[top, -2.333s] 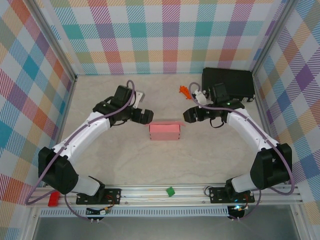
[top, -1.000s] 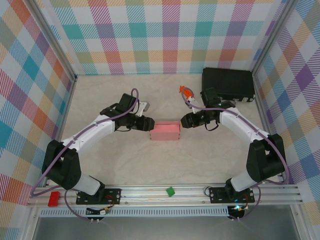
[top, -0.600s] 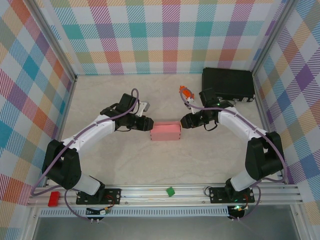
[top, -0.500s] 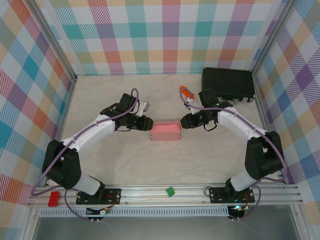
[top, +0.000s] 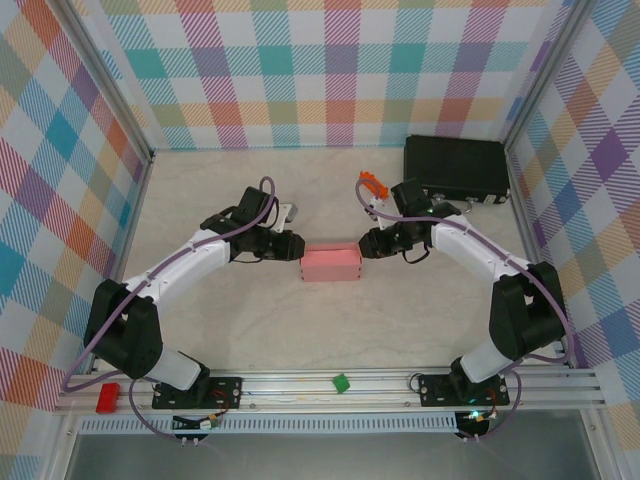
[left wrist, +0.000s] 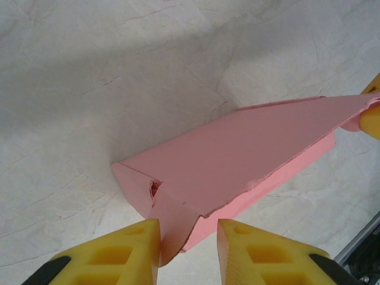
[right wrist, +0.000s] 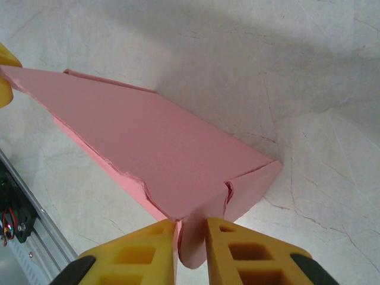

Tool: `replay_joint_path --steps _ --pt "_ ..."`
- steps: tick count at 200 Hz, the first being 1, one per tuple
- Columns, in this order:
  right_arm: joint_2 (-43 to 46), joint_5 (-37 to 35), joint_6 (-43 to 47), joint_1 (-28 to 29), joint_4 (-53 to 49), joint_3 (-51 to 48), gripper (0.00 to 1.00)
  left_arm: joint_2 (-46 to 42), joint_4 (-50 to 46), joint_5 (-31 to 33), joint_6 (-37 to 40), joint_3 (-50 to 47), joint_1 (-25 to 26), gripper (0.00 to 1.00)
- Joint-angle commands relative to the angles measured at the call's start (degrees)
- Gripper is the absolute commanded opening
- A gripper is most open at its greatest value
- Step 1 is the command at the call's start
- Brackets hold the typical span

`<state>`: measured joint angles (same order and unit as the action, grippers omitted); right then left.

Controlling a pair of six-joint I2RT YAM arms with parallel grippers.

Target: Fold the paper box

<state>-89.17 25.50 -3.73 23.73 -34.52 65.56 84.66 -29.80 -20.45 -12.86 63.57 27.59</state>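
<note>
Right wrist: paper box (right wrist: pixel 148 148) in claw (right wrist: pixel 190 228)

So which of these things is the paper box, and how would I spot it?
Look at the middle of the pale marbled table, between the left gripper and the right gripper. The paper box is the small box with raised sides standing there, a gripper at each short end. It is the only pink thing on the table; the black case in the far right corner is bigger.
</note>
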Motion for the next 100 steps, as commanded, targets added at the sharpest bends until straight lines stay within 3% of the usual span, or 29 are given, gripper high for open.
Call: replay_joint_path --steps 1,100 --pt "0.0 0.0 -1.5 0.6 1.2 0.0 0.19 -1.0 0.1 -0.7 -1.9 0.1 -0.4 0.29" --pt "-0.7 0.2 -3.3 0.8 1.4 0.3 0.14 -1.3 0.2 0.0 -4.1 -0.7 -0.3 0.24"
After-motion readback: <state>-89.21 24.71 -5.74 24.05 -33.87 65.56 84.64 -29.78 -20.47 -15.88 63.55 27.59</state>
